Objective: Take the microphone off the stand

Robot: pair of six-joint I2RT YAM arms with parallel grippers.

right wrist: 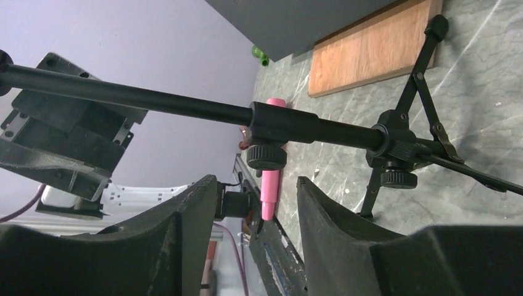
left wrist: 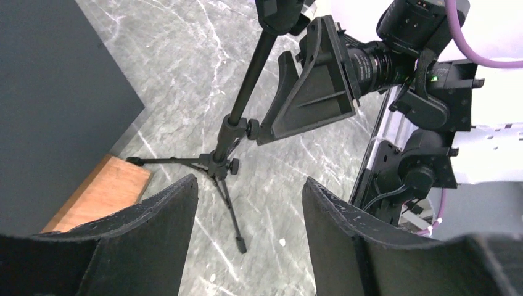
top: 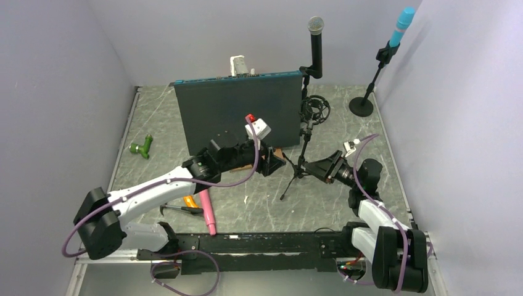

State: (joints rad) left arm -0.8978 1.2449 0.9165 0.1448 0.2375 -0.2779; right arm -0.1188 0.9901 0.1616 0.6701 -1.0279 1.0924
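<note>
A black microphone [top: 316, 37] with a silver grille stands upright in the clip of a black tripod stand [top: 302, 154] beside the dark panel. My left gripper [top: 275, 164] hangs just left of the stand's pole, open and holding nothing. In the left wrist view this gripper [left wrist: 250, 191] looks down on the pole [left wrist: 247, 80] and the tripod legs. My right gripper [top: 316, 168] is close on the pole's right, open, its tips by the collar knob [left wrist: 253, 128]. In the right wrist view the pole [right wrist: 154, 98] crosses beyond the right gripper [right wrist: 256, 191], not between its fingers.
A second stand with a round base [top: 361, 106] carries a blue microphone [top: 404, 24] at the back right. A dark panel [top: 237, 114] stands upright behind my left arm, a wooden block [left wrist: 105, 191] at its foot. A green toy [top: 142, 148], a pink marker [top: 208, 213] and an orange-handled tool [top: 188, 203] lie on the left.
</note>
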